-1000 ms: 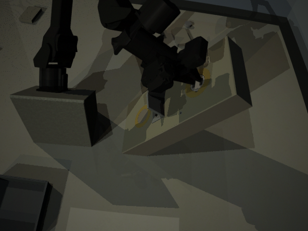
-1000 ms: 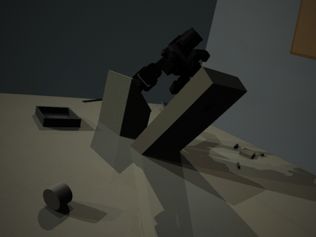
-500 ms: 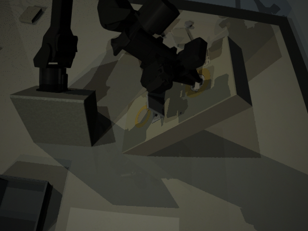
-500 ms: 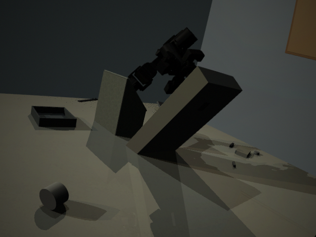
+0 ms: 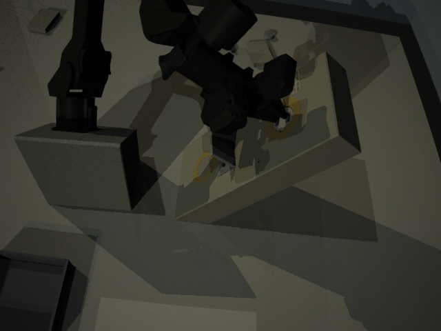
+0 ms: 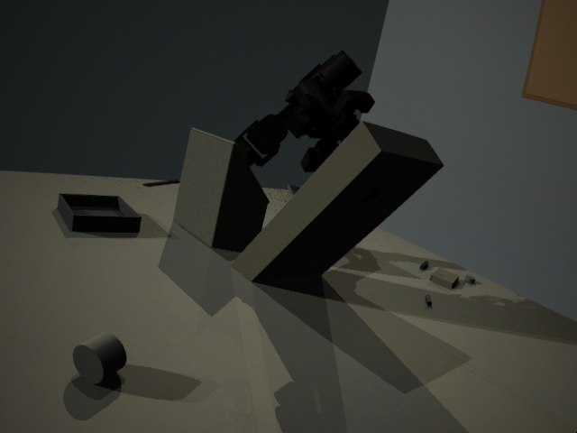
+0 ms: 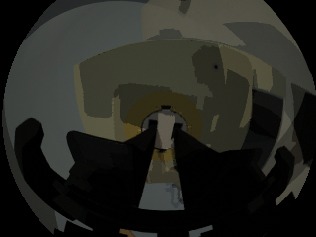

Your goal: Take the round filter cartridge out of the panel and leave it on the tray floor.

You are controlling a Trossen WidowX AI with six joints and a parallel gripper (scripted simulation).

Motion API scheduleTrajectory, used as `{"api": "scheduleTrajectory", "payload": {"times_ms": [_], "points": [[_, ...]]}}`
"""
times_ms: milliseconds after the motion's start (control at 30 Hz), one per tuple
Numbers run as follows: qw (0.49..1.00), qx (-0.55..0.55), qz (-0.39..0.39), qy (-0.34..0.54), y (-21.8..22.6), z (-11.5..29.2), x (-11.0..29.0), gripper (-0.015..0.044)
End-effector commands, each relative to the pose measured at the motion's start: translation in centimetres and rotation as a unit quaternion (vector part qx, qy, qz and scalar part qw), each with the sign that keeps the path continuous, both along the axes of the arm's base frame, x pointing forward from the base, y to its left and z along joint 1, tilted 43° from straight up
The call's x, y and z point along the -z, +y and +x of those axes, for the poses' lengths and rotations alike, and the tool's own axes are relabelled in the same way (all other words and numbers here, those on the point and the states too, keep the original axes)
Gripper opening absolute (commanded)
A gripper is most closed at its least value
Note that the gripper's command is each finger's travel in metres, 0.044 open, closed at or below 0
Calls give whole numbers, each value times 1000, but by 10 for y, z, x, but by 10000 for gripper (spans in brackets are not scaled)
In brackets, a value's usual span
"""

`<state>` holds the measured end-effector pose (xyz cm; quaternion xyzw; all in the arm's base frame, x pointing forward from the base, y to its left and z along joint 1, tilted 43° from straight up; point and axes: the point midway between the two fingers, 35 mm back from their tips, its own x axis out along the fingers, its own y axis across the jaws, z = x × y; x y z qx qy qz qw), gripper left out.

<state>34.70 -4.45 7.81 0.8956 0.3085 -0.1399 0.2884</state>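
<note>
One tilted panel (image 5: 267, 185) (image 6: 307, 205) (image 7: 143, 71) fills the tabletop's corner side; one tray (image 5: 65, 285) (image 6: 105, 224), one cylinder (image 6: 100, 356) elsewhere. My gripper (image 5: 282, 120) (image 7: 165, 132) stands slightly apart.

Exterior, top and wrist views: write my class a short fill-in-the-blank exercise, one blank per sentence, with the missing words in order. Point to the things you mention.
The grey object (image 6: 99, 356) in the exterior view's foreground is shaped like a ____.
In the exterior view, the tray (image 5: 65, 272) (image 6: 105, 224) stands on the picture's ____ side.
In the wrist view, the face of the filter cartridge (image 5: 282, 123) (image 7: 166, 123) has a ____ outline.
The cartridge is seated in the service ____.

Missing words: cylinder; left; round; panel.
</note>
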Motion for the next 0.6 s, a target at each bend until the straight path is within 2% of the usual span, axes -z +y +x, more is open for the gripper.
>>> {"api": "scheduleTrajectory", "payload": {"times_ms": [0,567], "points": [[1000,2,1,3,-1,0,0,89],[1000,2,1,3,1,3,2,89]]}}
